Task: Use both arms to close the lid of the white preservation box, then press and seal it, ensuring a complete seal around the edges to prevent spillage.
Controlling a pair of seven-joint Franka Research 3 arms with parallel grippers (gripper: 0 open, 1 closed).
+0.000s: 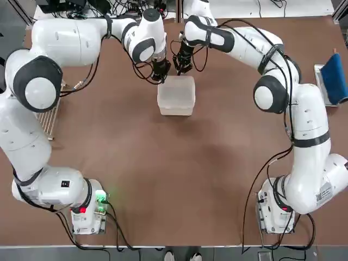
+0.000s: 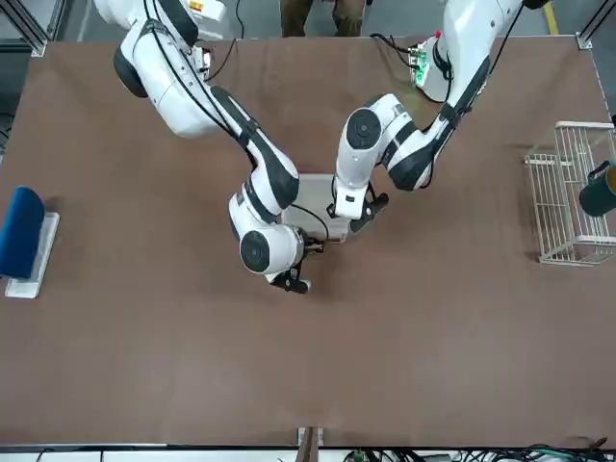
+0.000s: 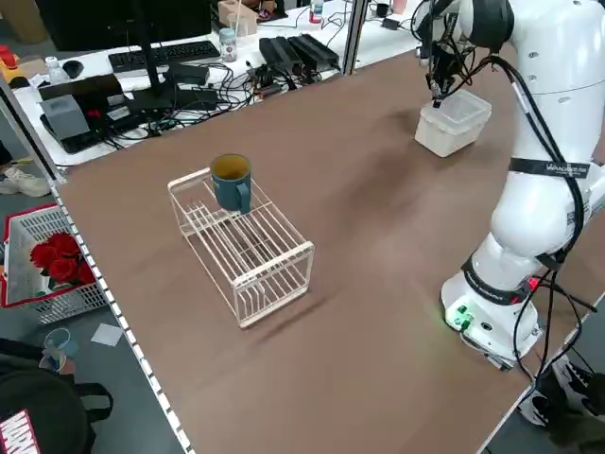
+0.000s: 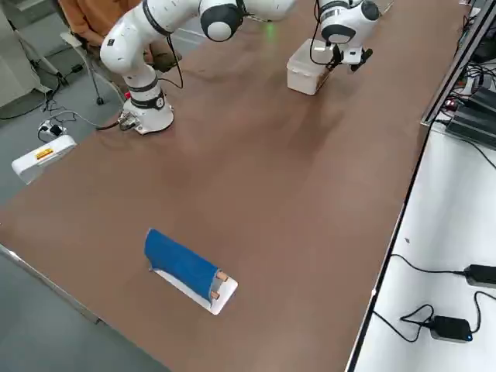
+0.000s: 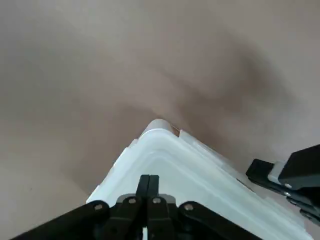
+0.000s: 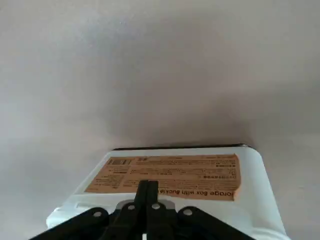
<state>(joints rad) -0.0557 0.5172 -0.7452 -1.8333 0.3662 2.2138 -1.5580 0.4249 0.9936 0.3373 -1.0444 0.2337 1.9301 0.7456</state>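
The box (image 1: 176, 95) sits on the brown table (image 1: 163, 179) a little toward 12 o'clock from the middle in the top view, with its lid (image 1: 178, 87) down on it. Both arms reach in over its far edge.

The left gripper (image 1: 160, 76) stands at the box's 11 o'clock corner, pointing down. In the left wrist view its 2 fingers (image 5: 148, 186) are pressed tight together with nothing between them, their tips over the lid's rim near a rounded corner. Whether the tips actually touch the plastic cannot be told.

The right gripper (image 1: 182, 68) is at about 12 o'clock of the box, just beside the left one. Its fingers (image 6: 147, 191) are likewise clenched on nothing, seen in the right wrist view over the edge of the box (image 6: 170, 185), which carries an orange-brown label (image 6: 165, 177) with printed text. From the front view the right gripper (image 2: 294, 282) hangs on the near side of the box, partly hiding it.

A white wire rack (image 1: 51, 117) lies at 9 o'clock of the table, with a teal mug (image 3: 231, 180) on it in the left side view. A blue-topped tray (image 1: 331, 81) rests at the 3 o'clock edge. A person's shoes (image 1: 182, 255) show at the 6 o'clock border.
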